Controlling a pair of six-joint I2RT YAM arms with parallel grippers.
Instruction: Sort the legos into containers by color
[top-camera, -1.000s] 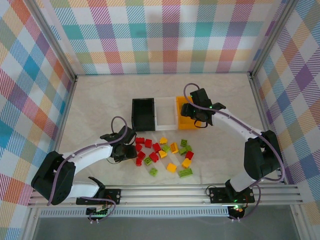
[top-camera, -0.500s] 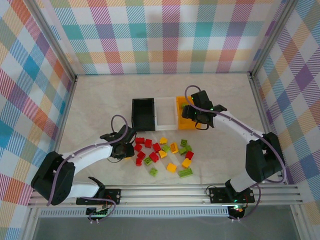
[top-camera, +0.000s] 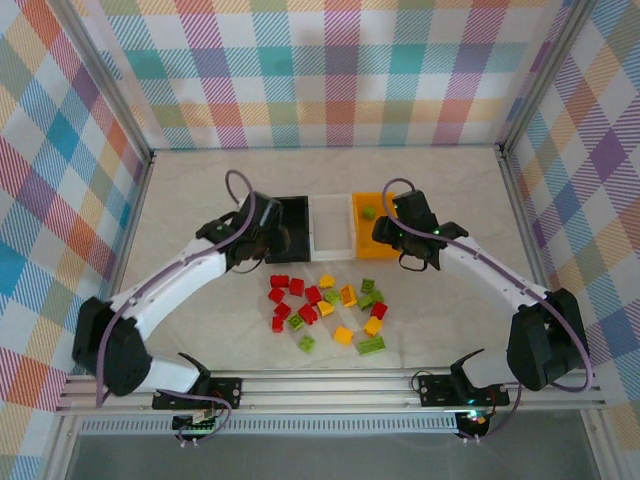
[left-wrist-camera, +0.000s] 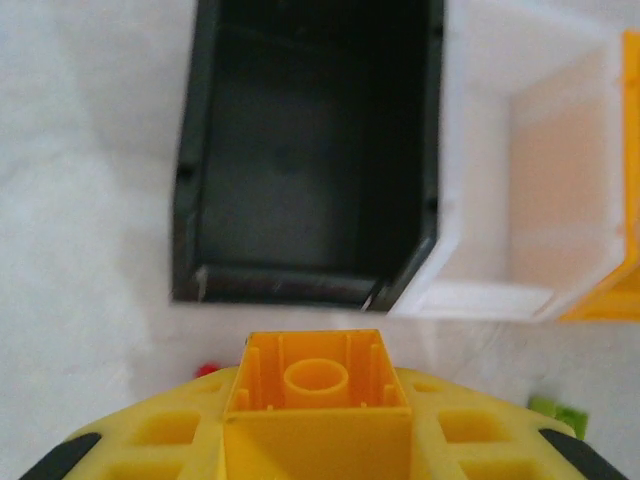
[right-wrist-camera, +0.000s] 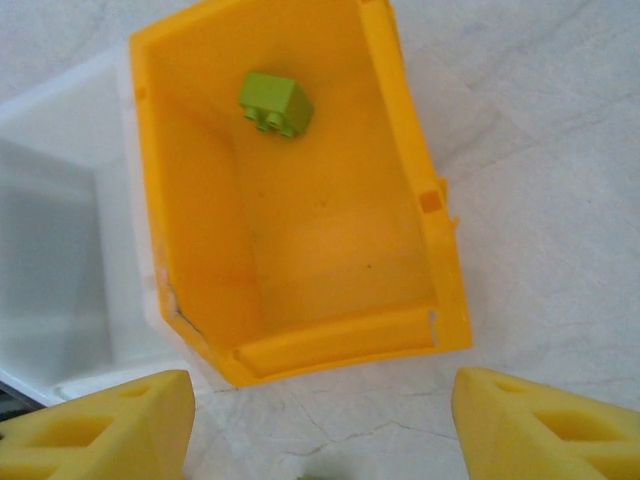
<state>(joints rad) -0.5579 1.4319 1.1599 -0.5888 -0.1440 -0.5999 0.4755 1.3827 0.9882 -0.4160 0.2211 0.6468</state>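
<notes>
Left arm (top-camera: 170, 290): is reaching from its base at the near left, forearm slanting up and inward, wrist bending toward the centre. Left gripper (left-wrist-camera: 318, 432): is pointing downward, its yellow fingers (left-wrist-camera: 150, 435) pressing in on a yellow-orange brick (left-wrist-camera: 318, 378) and gripping it by its sides, hollow underside facing the wrist camera. Right arm (top-camera: 490, 275): is arching from its base at the near right, forearm slanting up and inward. Right gripper (right-wrist-camera: 322, 435): is pointing downward, jaws standing apart, holding nothing between them
</notes>
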